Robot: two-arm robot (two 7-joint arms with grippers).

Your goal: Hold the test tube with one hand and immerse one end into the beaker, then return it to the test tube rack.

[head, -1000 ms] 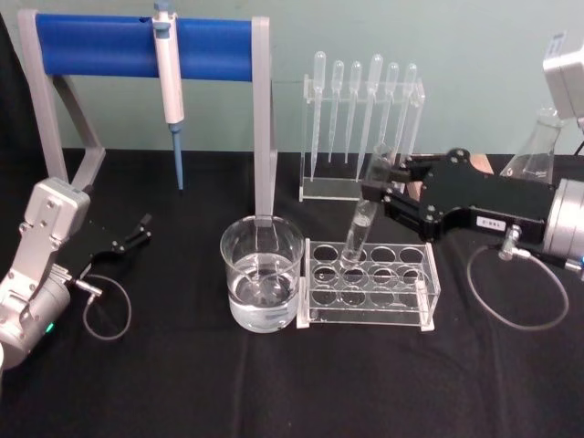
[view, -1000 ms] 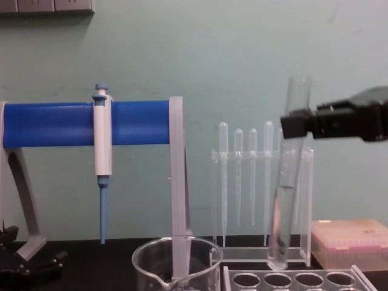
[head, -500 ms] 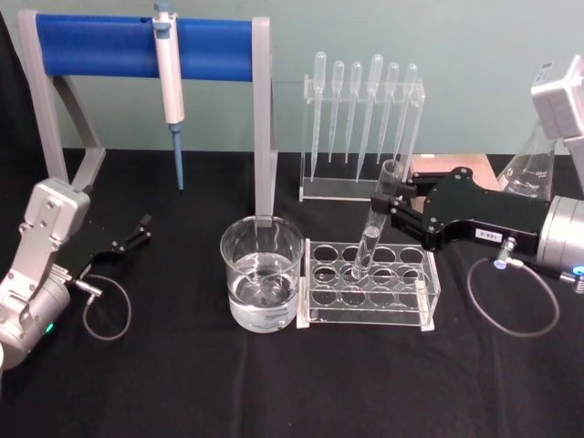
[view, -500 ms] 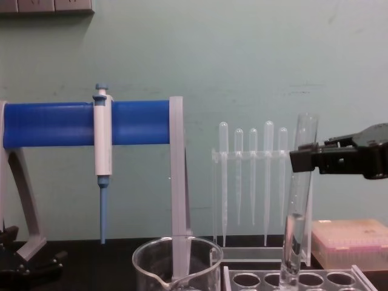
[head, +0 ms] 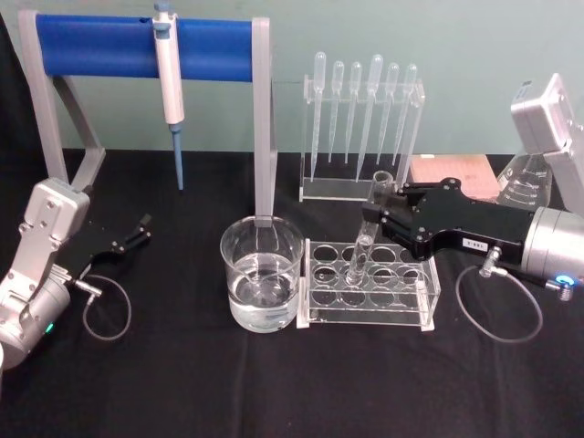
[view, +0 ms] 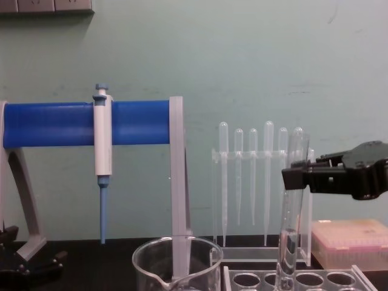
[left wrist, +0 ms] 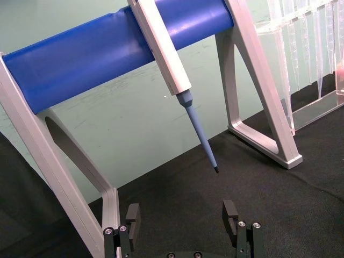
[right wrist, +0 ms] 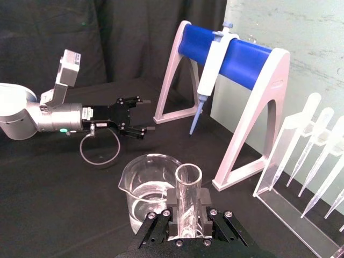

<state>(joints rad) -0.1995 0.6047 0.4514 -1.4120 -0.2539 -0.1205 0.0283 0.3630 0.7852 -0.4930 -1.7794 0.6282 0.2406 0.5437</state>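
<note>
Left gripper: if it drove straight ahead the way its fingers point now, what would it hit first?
Probably the grey foot of the pipette stand, judging by the left wrist view. The left gripper is open, facing the gap under the blue bar, with the pipette tip hanging higher. Depth is uncertain.

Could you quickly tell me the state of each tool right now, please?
Left tool: open, empty, parked at the table's left.
Right tool: shut on the test tube, its lower end in the rack.

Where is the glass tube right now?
The test tube is on the robot's right, held by the right end effector, its bottom down in a hole of the clear rack, right of the beaker.
</note>
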